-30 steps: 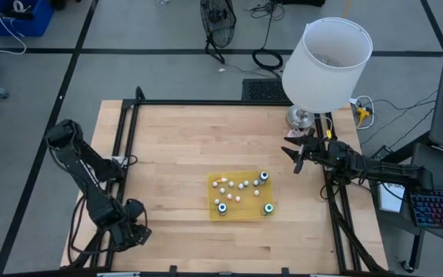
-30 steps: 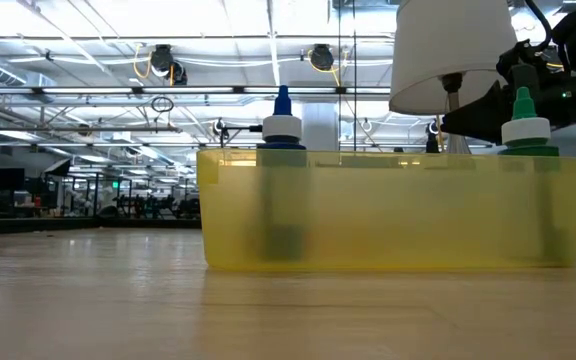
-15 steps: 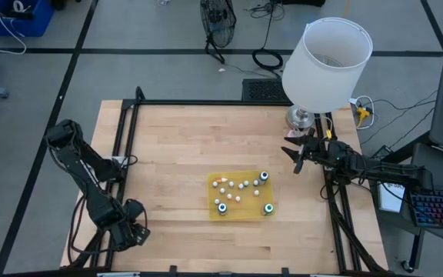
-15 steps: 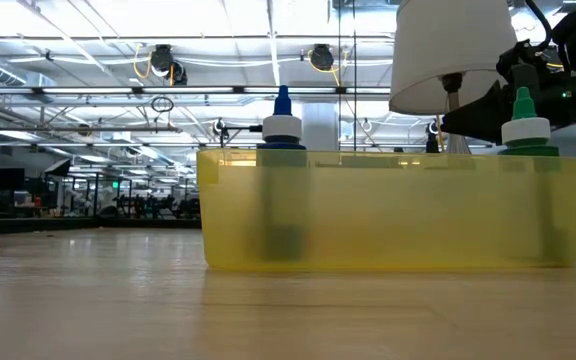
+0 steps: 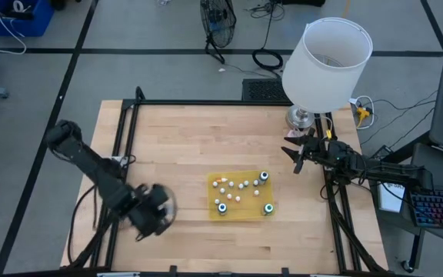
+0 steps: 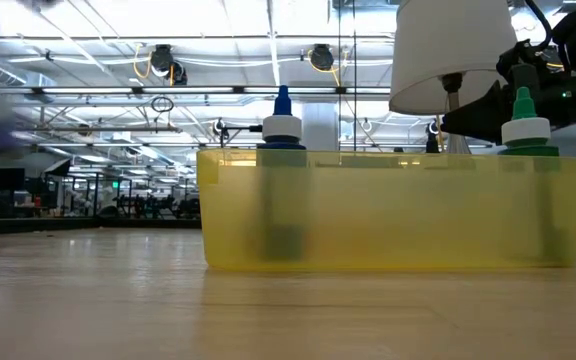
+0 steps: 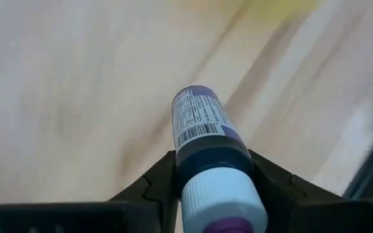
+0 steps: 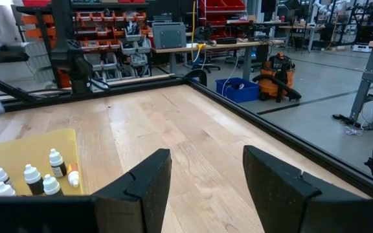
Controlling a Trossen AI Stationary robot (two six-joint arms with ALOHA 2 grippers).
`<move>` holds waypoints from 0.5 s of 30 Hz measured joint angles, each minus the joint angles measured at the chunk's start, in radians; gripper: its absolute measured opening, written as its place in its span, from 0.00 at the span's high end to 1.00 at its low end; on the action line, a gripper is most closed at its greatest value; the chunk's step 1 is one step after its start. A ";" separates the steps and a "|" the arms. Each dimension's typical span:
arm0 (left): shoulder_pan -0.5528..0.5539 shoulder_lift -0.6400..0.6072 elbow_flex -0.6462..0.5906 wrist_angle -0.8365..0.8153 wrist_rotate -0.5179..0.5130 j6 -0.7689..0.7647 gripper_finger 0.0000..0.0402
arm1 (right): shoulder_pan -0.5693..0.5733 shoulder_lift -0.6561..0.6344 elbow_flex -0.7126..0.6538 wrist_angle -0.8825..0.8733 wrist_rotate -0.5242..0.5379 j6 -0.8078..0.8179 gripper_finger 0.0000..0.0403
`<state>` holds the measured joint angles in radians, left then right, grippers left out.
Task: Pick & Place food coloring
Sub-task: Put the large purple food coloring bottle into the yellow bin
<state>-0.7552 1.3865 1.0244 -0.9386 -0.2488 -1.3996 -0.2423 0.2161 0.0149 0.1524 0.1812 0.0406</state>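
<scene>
A yellow tray [image 5: 241,217] sits at the table's middle and holds several tiny whitish dropper bottles [image 5: 238,185] and three larger dark ones with teal-white tops [image 5: 264,176]. In the low view the tray [image 6: 388,210] shows a blue-tipped bottle [image 6: 282,120] and a green-tipped one [image 6: 524,125] rising above its rim. My left gripper [image 5: 156,209] is left of the tray, shut on one dark bottle [image 7: 203,129] with a white collar and purple tip. My right gripper [image 5: 294,158] waits open near the lamp, right of the tray [image 8: 18,155]. My left gripper pinches the dark bottle between its two fingers [image 7: 160,181] on the upper body just under the white collar [image 7: 212,158]. The bottle lies along the fingers, its labelled bottom end pointing away from the wrist, and it is lifted clear of the table.
A large white lamp [image 5: 325,61] stands at the table's far right corner, close behind my right gripper. A black frame [image 5: 206,102] runs along the table's edges. Bare wood lies between my left gripper and the tray, and across the far half.
My left arm has swung fast from the table's near left corner toward the right, closing on the tray; it is blurred by the motion. The tray and its bottles have stayed put.
</scene>
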 joint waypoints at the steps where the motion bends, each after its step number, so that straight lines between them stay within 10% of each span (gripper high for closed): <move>1: 0.039 0.000 0.038 0.006 -0.036 0.091 0.65 | 0.000 0.000 0.000 0.000 0.000 0.000 0.55; 15: 0.508 0.209 0.571 0.020 0.036 1.203 0.65 | 0.000 0.000 0.000 0.000 0.000 0.000 0.55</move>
<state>-0.2473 1.5957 1.5951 -0.9185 -0.2126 -0.1964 -0.2420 0.2165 0.0150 0.1528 0.1810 0.0406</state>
